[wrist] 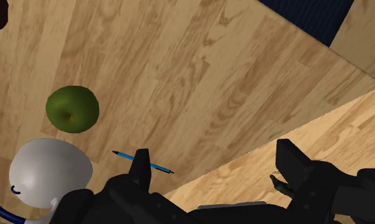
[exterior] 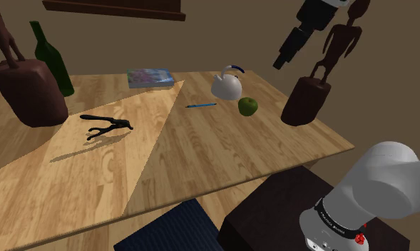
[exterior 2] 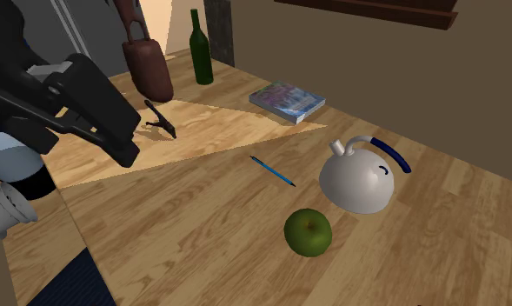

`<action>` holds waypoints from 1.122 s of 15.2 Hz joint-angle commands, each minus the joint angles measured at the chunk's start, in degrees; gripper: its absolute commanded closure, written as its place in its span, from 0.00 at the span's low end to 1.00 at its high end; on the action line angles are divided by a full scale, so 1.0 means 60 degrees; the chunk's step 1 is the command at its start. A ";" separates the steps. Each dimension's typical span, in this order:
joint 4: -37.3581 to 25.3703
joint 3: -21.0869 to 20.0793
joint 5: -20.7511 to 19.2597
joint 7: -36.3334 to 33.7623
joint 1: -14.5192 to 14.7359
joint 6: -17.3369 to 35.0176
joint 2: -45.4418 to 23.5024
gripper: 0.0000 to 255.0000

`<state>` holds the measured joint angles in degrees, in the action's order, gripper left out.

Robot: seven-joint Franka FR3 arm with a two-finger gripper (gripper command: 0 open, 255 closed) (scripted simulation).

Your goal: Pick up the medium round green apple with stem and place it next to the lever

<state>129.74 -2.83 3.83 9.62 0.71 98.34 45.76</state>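
The green apple (exterior: 248,106) (exterior 2: 308,231) (wrist: 72,109) rests on the wooden table (exterior: 165,164), just in front of a white kettle (exterior: 227,84) (exterior 2: 358,178) (wrist: 49,172). The black lever tool (exterior: 105,125) (exterior 2: 162,122) lies on the table towards the shoulder view's left, well away from the apple. My black gripper (exterior: 282,60) (exterior 2: 128,155) (wrist: 216,165) hangs high above the table, open, with nothing between its fingers. In the wrist view the apple lies off to the side of the fingers, far below them.
A blue pen (exterior: 201,105) (exterior 2: 273,170) (wrist: 143,163) lies between apple and lever. A book (exterior: 150,77), a green bottle (exterior: 51,57) and two brown statues (exterior: 26,89) (exterior: 311,96) stand along the table's back and ends. A dark blue seat (exterior: 176,228) sits at the front edge.
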 commanded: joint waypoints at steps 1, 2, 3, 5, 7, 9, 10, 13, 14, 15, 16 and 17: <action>0.0000 0.0000 0.0000 0.0000 0.0000 0.0000 0.0000 0.00; -0.0095 0.0031 -0.0009 -0.0125 -0.0108 0.0123 -0.0345 0.00; -0.0197 0.0064 -0.0018 -0.0250 -0.0214 0.0240 -0.0691 0.00; -0.0418 0.0137 -0.0034 -0.0500 -0.0418 0.0454 -0.1381 0.00; -0.0661 0.0218 -0.0048 -0.0748 -0.0612 0.0642 -0.2069 0.00; -0.0924 0.0311 -0.0057 -0.0992 -0.0794 0.0805 -0.2752 0.00; -0.1062 0.0360 -0.0059 -0.1113 -0.0882 0.0878 -0.3091 0.00; -0.1502 0.0524 -0.0051 -0.1464 -0.1133 0.1058 -0.4100 0.00; -0.1657 0.0585 -0.0044 -0.1578 -0.1211 0.1107 -0.4433 0.00; -0.1814 0.0649 -0.0034 -0.1690 -0.1286 0.1150 -0.4764 0.00; -0.1975 0.0713 -0.0020 -0.1799 -0.1363 0.1188 -0.5092 0.00; -0.2139 0.0780 -0.0003 -0.1906 -0.1438 0.1220 -0.5419 0.00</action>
<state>117.71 1.45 3.72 -1.10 -7.45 105.34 15.18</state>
